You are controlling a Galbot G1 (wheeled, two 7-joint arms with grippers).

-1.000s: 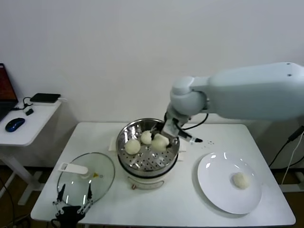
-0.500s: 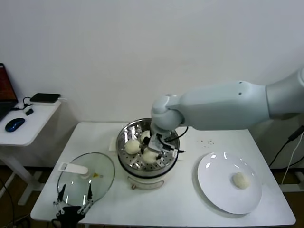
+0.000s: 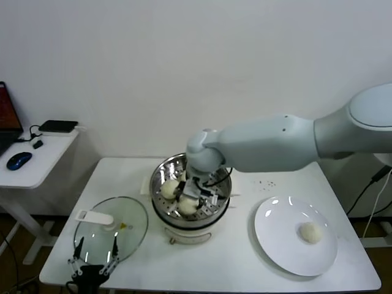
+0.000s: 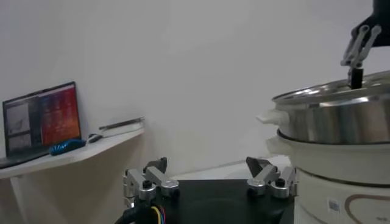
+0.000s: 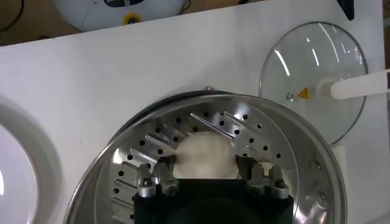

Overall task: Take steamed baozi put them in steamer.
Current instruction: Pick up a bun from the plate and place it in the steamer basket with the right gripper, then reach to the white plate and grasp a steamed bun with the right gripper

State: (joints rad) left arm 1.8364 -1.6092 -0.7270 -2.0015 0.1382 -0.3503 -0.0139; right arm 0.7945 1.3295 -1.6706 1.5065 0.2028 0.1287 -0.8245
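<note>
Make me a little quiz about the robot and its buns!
1. True or false: the glass lid sits on the steamer.
2. How many baozi lie on the white plate? A) none B) one C) three
3. Fill in: the ____ gripper is down in the steamer.

Key
1. False. The lid lies flat on the table beside the steamer, and the steamer is uncovered.
2. B. One baozi is on the plate.
3. Right. The right gripper is inside the steamer with a baozi between its fingers. The left gripper waits, open, at the table's near edge by the lid.
</note>
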